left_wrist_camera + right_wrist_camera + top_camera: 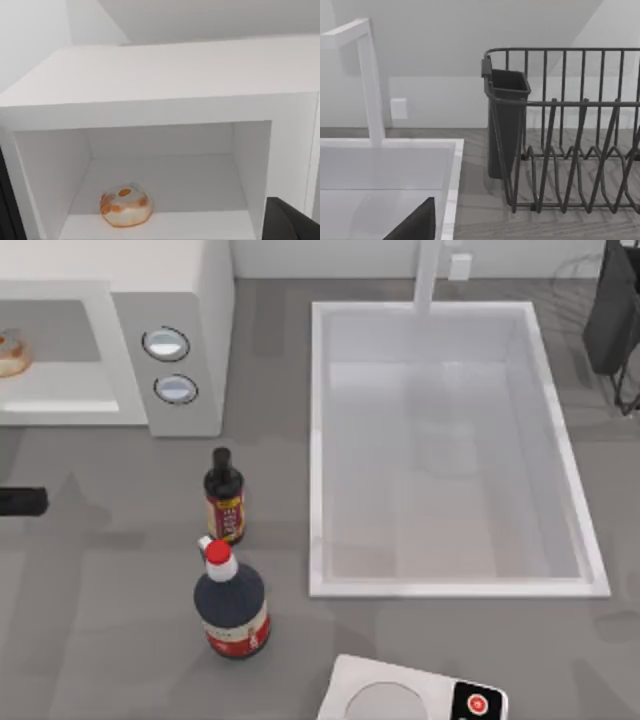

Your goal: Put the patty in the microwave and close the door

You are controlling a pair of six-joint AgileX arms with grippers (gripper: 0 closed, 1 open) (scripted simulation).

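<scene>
At the near edge of the table lies a flat white slab (pixel 415 695) with rounded corners, a grey round plate set into it and a black panel with a red button. Just behind it stands a squat, round-shouldered dark bottle (pixel 231 605) with a red-and-white label and a red cap on a white neck. Beyond that is a slimmer dark bottle (pixel 224 496) with a black cap, close to the first but apart from it.

The microwave (pixel 190 300) is a boxy matte white block at the table's far left. Its grey side panel carries two round silver-rimmed knobs, one behind the other. Its cavity stands open, smooth and white inside. The patty (pixel 126 205) rests on the cavity floor near the front lip. It is a small, rounded, slightly domed disc, pale tan with orange patches.

The left gripper (pixel 20 502) is a dark bar at the table's left edge, in front of the microwave and facing the cavity. How far it is open I cannot tell, and nothing is seen in its hold.

To the right is the sink (pixel 318 440), a deep white rectangular basin with a square-section white tap (pixel 370 80). A dark wire rack (pixel 570 150) with a solid dark cup stands at the far right. The right gripper (pixel 417 224) hangs by the sink's rim, and its opening cannot be told.
</scene>
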